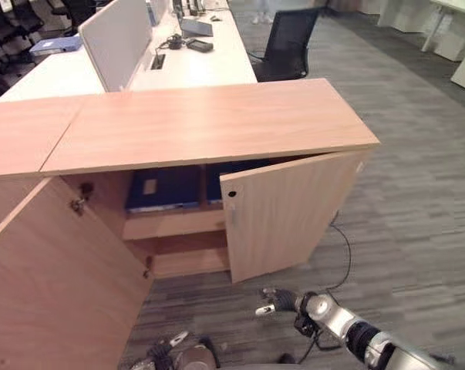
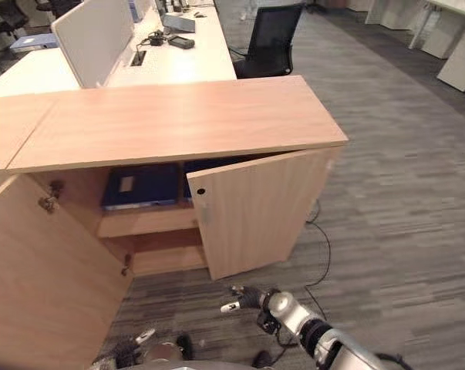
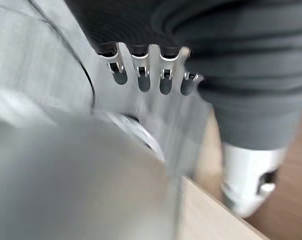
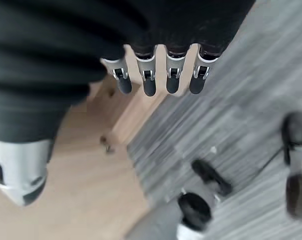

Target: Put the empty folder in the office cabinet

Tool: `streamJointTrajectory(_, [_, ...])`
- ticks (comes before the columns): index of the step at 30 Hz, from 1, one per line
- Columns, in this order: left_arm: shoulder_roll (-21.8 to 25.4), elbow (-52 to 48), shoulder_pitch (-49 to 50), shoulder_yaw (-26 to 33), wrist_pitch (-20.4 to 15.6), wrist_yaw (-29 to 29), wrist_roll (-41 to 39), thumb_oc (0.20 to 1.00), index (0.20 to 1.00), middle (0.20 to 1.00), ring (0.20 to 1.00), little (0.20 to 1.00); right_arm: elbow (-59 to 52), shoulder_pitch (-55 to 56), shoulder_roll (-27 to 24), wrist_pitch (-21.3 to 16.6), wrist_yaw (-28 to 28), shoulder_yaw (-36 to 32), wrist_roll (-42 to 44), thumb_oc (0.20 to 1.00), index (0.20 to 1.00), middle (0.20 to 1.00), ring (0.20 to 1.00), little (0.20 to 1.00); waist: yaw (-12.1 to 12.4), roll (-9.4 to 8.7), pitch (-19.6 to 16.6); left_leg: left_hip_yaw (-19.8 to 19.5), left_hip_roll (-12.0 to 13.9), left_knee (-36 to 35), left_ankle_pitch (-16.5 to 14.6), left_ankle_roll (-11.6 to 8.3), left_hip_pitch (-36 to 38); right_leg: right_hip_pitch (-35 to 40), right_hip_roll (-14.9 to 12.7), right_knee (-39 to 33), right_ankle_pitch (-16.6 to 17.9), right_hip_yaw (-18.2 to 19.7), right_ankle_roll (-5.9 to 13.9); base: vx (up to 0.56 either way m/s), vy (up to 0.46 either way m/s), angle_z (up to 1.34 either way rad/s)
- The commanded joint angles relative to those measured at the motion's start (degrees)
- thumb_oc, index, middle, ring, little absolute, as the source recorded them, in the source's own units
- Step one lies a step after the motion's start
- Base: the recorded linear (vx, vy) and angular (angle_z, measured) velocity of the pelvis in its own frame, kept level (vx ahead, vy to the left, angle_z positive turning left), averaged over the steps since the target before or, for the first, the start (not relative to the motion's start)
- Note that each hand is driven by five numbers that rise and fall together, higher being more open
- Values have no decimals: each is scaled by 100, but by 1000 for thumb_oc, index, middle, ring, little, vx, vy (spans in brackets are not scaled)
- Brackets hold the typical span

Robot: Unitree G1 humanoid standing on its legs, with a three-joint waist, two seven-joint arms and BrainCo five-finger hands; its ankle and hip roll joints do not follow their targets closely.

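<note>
While both doors of the office cabinet stood open, the upper shelf inside held two dark blue folders. One blue folder sat toward the robot's left and had a small pale label on its face. A second blue folder sat just beside it on the right, partly hidden behind the right door. Both seemed to lie flat on the shelf with their long sides running front to back (though the shade in there made it hard to be sure). The space under the shelf looked bare. The left door swung far out toward the robot, and the right door stood only slightly open. The right hand hung low over the grey carpet, in front of the right door and apart from it. Its fingers were straight and loose in the right wrist view, and it held nothing. The left hand also had straight fingers in its own wrist view, with nothing in it. It showed low down near the left door. Behind the cabinet stood a white desk with a grey divider and a black chair.
</note>
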Motion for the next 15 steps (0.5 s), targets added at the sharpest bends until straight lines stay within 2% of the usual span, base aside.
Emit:
streamJointTrajectory(1, [-121, 55, -40, -214, -56, -21, -86, 1000, 1000, 1000, 1000, 1000, 1148, -485, 516, 19, -427, -349, -616, 1000, 1000, 1000, 1000, 1000, 252, 27, -207, -554, -286, -753, -17, 83, 36, 465, -183, 284, -595, 50, 367, 51, 246, 78])
streamJointTrajectory(5, [-127, 9, -120, -428, -68, 10, 125, 1000, 1000, 1000, 1000, 1000, 1828, -415, 649, 117, -618, -694, -1046, 1000, 1000, 1000, 1000, 1000, 437, 70, -336, -969, -612, -1161, 90, 214, 108, 551, -473, 506, -594, -338, 487, 49, 192, 82])
streamJointTrajectory(6, [-143, -67, -81, -501, -90, -22, 200, 1000, 1000, 1000, 1000, 1000, 1868, -277, 666, 106, -615, -866, -960, 1000, 1000, 1000, 1000, 1000, 526, 83, -384, -1220, -803, -1310, 120, 290, 149, 595, -654, 691, -590, -534, 573, 61, 270, 106])
streamJointTrajectory(7, [-169, -86, -57, -534, -100, -42, 219, 1000, 1000, 1000, 1000, 1000, 1880, -223, 687, 94, -622, -916, -949, 1000, 1000, 1000, 1000, 1000, 562, 90, -397, -1336, -876, -1345, 122, 325, 167, 611, -734, 776, -593, -617, 605, 59, 275, 108])
streamJointTrajectory(13, [-223, -92, 139, -594, -124, -154, 385, 1000, 1000, 1000, 1000, 1000, 2078, -56, 748, 81, -660, -1147, -939, 1000, 1000, 1000, 1000, 1000, 749, 134, -476, -1835, -1287, -1438, 22, 544, 306, 678, -1221, 1368, -520, -841, 805, 40, 184, 78])
streamJointTrajectory(14, [-222, -107, 159, -611, -121, -163, 395, 1000, 1000, 1000, 1000, 1000, 2092, -42, 744, 82, -666, -1176, -927, 1000, 1000, 1000, 1000, 1000, 762, 147, -450, -1971, -1395, -1441, 15, 612, 345, 650, -1385, 1640, -382, -820, 864, 67, 301, 43])
streamJointTrajectory(15, [-215, -145, 179, -654, -130, -160, 336, 1000, 1000, 1000, 1000, 1000, 2031, -27, 734, 70, -684, -1207, -883, 1000, 1000, 1000, 1000, 1000, 734, 186, -388, -2270, -1568, -1456, 34, 737, 400, 535, -1667, 2172, -37, -614, 935, 25, 254, 62])
